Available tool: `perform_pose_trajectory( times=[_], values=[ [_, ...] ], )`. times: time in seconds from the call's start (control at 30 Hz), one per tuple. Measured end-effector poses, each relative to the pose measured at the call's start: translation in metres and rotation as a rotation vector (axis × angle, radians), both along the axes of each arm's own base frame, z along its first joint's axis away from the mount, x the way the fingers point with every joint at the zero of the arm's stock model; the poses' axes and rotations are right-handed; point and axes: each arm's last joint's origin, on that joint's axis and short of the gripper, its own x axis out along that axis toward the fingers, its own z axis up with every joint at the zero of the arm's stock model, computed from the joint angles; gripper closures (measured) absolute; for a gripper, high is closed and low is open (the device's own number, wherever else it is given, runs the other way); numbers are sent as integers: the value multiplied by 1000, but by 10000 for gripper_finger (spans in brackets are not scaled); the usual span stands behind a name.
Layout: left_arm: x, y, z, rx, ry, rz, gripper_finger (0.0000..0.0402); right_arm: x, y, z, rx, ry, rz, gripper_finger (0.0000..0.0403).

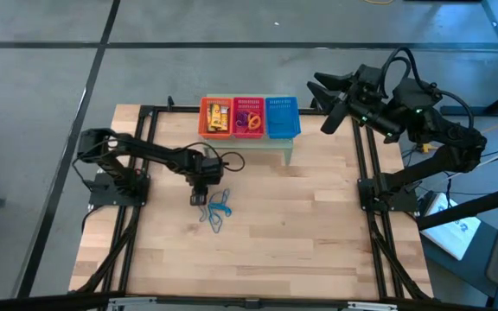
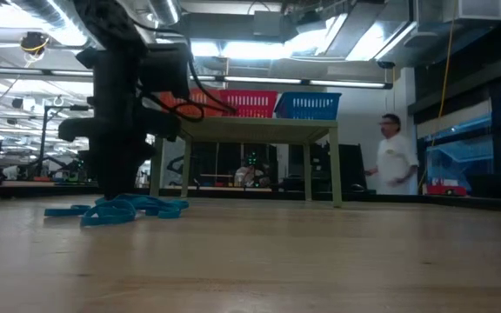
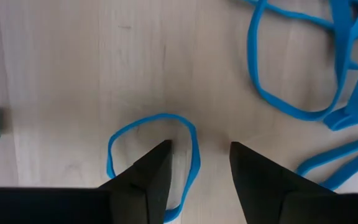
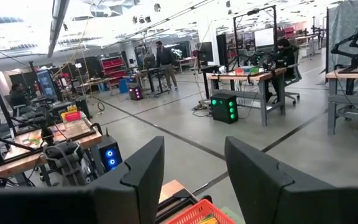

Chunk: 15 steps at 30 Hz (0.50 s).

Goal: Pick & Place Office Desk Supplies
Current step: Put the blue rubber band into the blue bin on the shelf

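Observation:
Several thin blue loops lie flat in a loose heap on the wooden table, and show in the low view as a low blue pile. One single blue loop lies apart from the heap. My left gripper is open and points down at the table. One finger stands inside this loop, the other outside it, with the loop's edge in the gap between them. My right gripper is open and raised beyond the table's far right corner, holding nothing.
Orange, red and blue mesh baskets stand side by side on a small pale stand at the table's far edge. The orange basket holds yellow blocks; the red basket holds loops. A person stands in the room behind. Bare wood lies near and right.

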Motion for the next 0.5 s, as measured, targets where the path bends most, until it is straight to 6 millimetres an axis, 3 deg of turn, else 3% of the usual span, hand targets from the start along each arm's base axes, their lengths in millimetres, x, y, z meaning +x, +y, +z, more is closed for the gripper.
perform_pose_trajectory(
  times=[0.23,0.5],
  values=[
    [2,2,-5,-13,21,3,256,0,0,0,3,-1,0,231],
    [1,2,-2,-7,4,-4,318,0,0,0,4,-1,0,231]
  ],
)
